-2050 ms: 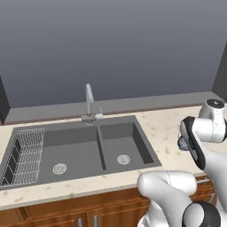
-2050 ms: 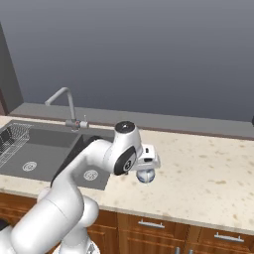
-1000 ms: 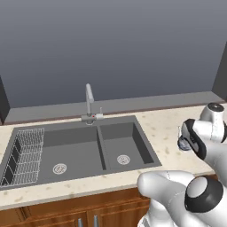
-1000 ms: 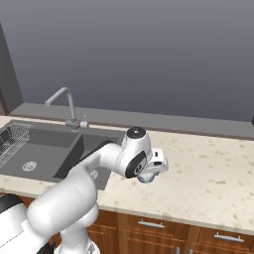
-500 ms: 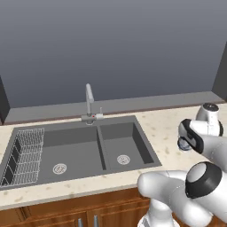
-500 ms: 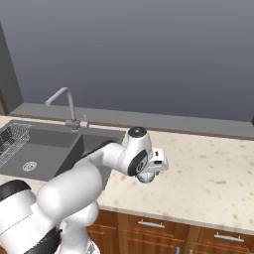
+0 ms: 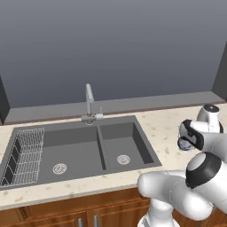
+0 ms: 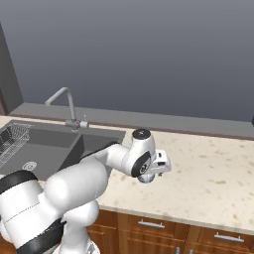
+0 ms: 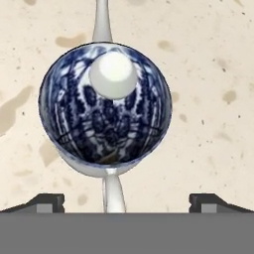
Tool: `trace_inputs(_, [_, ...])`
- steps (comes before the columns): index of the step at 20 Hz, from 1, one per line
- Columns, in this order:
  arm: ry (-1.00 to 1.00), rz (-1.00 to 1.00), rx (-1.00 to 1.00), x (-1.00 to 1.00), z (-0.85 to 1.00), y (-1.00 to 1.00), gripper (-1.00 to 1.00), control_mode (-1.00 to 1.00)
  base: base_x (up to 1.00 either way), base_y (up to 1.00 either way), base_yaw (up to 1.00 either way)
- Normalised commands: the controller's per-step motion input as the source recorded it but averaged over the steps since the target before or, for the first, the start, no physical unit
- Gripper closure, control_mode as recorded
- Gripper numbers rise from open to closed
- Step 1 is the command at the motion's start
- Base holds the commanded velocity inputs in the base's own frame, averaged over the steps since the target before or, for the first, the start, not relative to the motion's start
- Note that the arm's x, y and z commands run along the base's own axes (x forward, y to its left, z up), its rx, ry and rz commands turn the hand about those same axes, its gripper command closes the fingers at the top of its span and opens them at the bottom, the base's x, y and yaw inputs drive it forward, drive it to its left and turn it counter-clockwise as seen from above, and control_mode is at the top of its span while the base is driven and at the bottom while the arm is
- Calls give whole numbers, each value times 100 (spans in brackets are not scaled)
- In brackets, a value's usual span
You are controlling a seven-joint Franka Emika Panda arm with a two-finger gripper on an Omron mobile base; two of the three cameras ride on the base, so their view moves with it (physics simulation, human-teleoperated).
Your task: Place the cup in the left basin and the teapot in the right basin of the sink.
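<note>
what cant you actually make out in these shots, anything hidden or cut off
- The teapot: base views show a sliver under the wrist; hand view cuts the handle and spout ends.
- Gripper: just fingertips above the grey band; both flank the teapot, contact unclear.
- Left basin: cut by the right base view's edge and hidden by the arm.

We find no readable words, labels, brands or numbers anywhere; the teapot [image 9: 105, 119] in the middle of the hand view carries only a blue-and-white painted pattern, no lettering.
</note>
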Motion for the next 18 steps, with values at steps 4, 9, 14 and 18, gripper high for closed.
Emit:
trace_inputs(4, [0, 3, 0, 9, -7, -5, -100, -100, 0, 0, 0])
trace_inputs(9, [1, 5, 0, 13, -7, 7, 100, -100, 0, 0, 0])
trace_inputs(14, [0, 6, 0, 0, 0, 0, 100, -100, 0, 0, 0])
trace_inputs(18, [0, 6, 0, 0, -3, 0, 100, -100, 0, 0, 0])
